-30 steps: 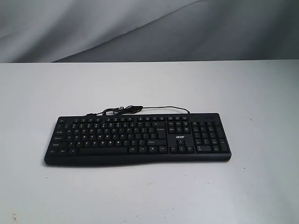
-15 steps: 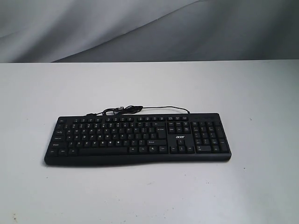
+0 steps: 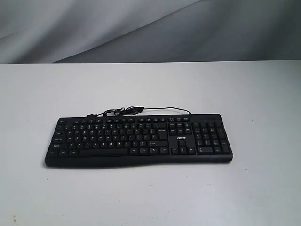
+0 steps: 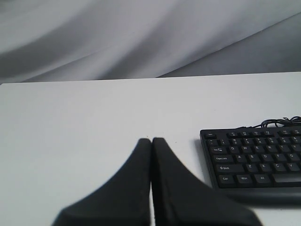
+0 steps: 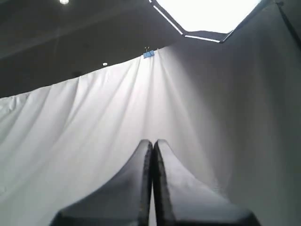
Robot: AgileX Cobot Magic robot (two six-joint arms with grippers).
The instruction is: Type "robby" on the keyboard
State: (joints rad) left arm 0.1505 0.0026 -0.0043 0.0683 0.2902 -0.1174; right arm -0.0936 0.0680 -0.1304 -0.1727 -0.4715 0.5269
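Observation:
The wide black keyboard with white legends and a number pad lies flat in the middle of the white table, its thin black cable coiled just behind it. Neither arm shows in the exterior view. In the left wrist view my left gripper is shut with nothing in it, held over bare table beside the keyboard's Ctrl and Shift end, clear of the keys. My right gripper is shut too, empty, and points up at the white backdrop, with no keyboard in its view.
The white table stretches on all sides of the keyboard. A grey-white draped cloth hangs behind the table's far edge. A small blue clip holds the cloth high up in the right wrist view.

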